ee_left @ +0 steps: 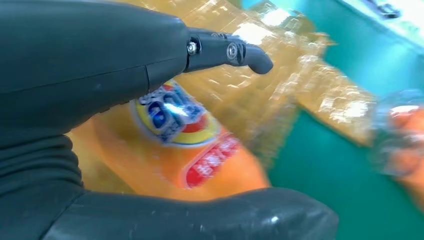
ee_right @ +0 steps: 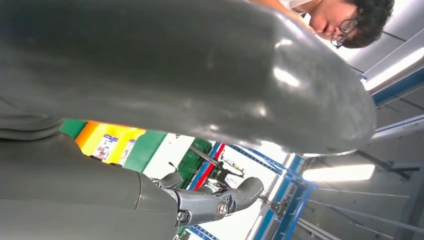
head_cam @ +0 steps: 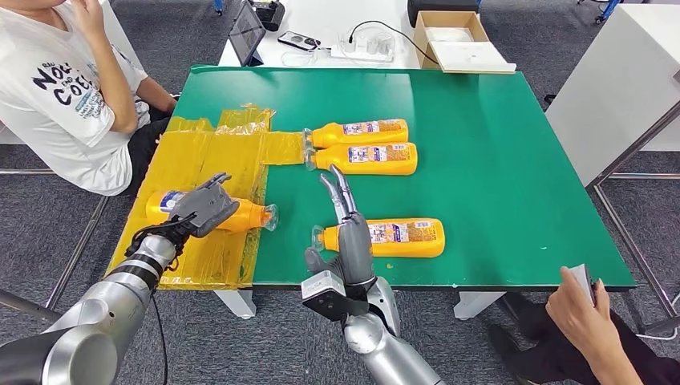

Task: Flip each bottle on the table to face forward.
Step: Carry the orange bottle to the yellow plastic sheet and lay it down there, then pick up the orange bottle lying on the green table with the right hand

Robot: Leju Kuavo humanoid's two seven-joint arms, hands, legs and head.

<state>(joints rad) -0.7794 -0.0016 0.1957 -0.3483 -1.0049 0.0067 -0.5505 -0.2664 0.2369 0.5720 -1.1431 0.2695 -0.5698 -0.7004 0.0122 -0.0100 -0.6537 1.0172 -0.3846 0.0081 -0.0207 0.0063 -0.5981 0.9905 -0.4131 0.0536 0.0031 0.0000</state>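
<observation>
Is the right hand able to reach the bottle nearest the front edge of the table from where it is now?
Probably yes. The right hand is raised, fingers apart and holding nothing, right beside the neck end of that bottle. Nothing lies between them on the green table.

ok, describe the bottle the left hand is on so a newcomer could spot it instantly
Start at the green table and go to the crinkled yellow plastic sheet over its left edge. On that sheet lies an orange plastic bottle on its side, under the robot's left hand. It is the only bottle on the yellow sheet; the other three lie on bare green.
</observation>
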